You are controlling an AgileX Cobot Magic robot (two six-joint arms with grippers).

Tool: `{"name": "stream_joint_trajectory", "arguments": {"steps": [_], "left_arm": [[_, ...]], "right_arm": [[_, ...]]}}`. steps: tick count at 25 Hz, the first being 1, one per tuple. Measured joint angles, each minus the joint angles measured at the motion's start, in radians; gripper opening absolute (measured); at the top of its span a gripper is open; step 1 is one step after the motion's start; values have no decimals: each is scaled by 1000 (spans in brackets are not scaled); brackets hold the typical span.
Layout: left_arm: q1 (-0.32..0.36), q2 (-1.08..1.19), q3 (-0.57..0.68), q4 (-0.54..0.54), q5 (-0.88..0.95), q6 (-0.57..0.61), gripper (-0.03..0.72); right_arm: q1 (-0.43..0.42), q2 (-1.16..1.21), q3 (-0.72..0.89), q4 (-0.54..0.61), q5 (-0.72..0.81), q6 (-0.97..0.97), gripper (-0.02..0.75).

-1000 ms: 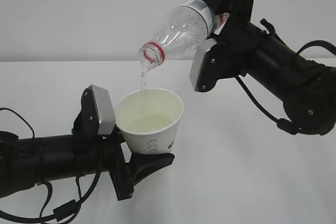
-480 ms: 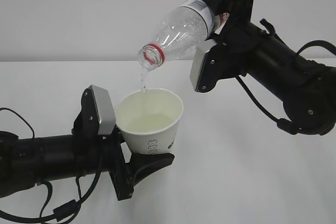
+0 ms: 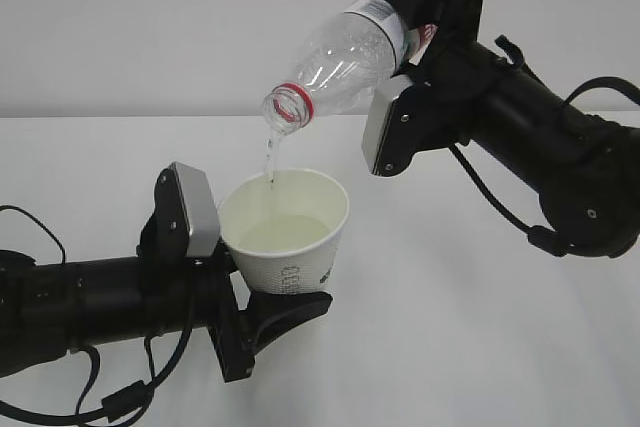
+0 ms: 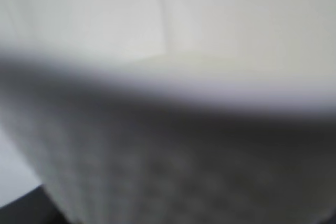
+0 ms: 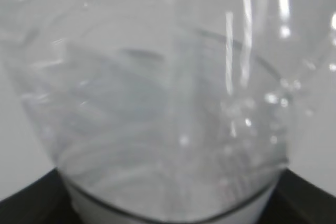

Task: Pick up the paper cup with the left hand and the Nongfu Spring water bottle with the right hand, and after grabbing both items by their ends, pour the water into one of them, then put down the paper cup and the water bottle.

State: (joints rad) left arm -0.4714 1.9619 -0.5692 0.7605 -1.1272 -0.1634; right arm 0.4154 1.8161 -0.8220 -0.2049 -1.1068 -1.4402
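- The left gripper (image 3: 262, 315) is closed around the base of the paper cup (image 3: 288, 237), its jaws spread to the width of the cup's lower wall; the cup stands nearly upright above the gripper, lifted clear of the white tabletop (image 3: 420, 347).
- The left wrist view is filled by the blurred white wall of the cup (image 4: 173, 156), right up against the camera.
- The right gripper (image 3: 425, 9) clamps the bottom end of the Nongfu Spring water bottle (image 3: 345, 57), which is tipped down to the left, its open mouth with the red neck ring directly above the cup.
- A thin stream of water (image 3: 269, 162) falls from the mouth into the cup, which already holds liquid.
- The right wrist view shows only the clear bottle (image 5: 168, 119), close up and blurred.
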Motion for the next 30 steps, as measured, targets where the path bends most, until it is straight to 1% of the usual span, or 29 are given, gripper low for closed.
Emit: {"name": "stream_joint_trajectory", "arguments": {"steps": [30], "left_arm": [[0, 0, 0, -2, 2, 0, 510]], "right_arm": [[0, 0, 0, 2, -1, -3, 524]]}}
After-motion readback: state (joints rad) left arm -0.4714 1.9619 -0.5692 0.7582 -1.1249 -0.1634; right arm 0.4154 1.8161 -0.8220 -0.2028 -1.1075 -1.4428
